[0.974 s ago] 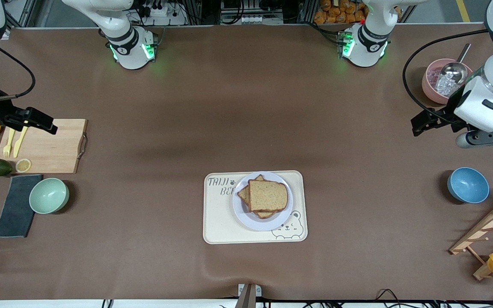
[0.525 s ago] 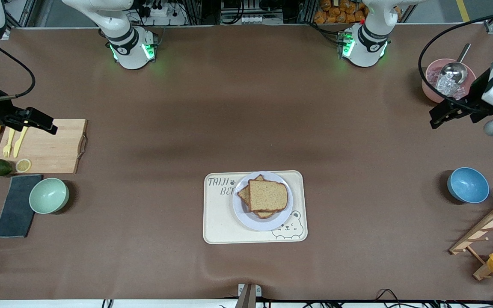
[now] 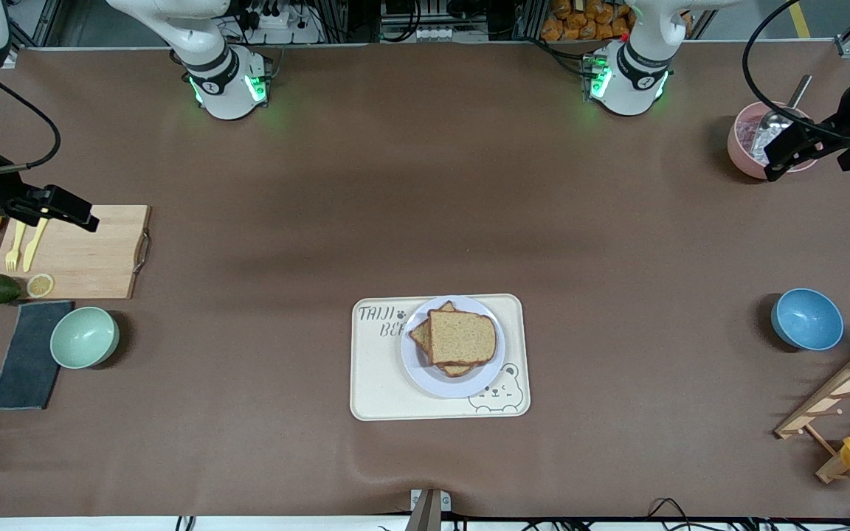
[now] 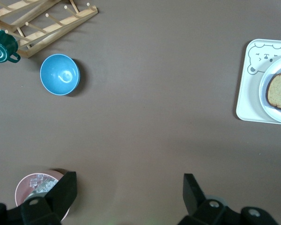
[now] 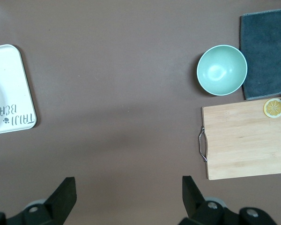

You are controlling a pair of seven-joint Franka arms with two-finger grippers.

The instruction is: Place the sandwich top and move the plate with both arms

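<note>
Brown table point(image 3: 425, 184), sandwich top point(image 3: 462, 337) on plate point(image 3: 425, 372); left wrist view alone: teal cup point(image 4: 1, 45); both grippers' fingers wide apart, empty.

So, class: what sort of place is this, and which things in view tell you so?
Probably a robotics lab set up as a mock kitchen: two arm bases bolted to a covered table, with a cutting board and plated bread.

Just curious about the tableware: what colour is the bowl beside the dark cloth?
Pale mint green, seen best in the right wrist view.
</note>
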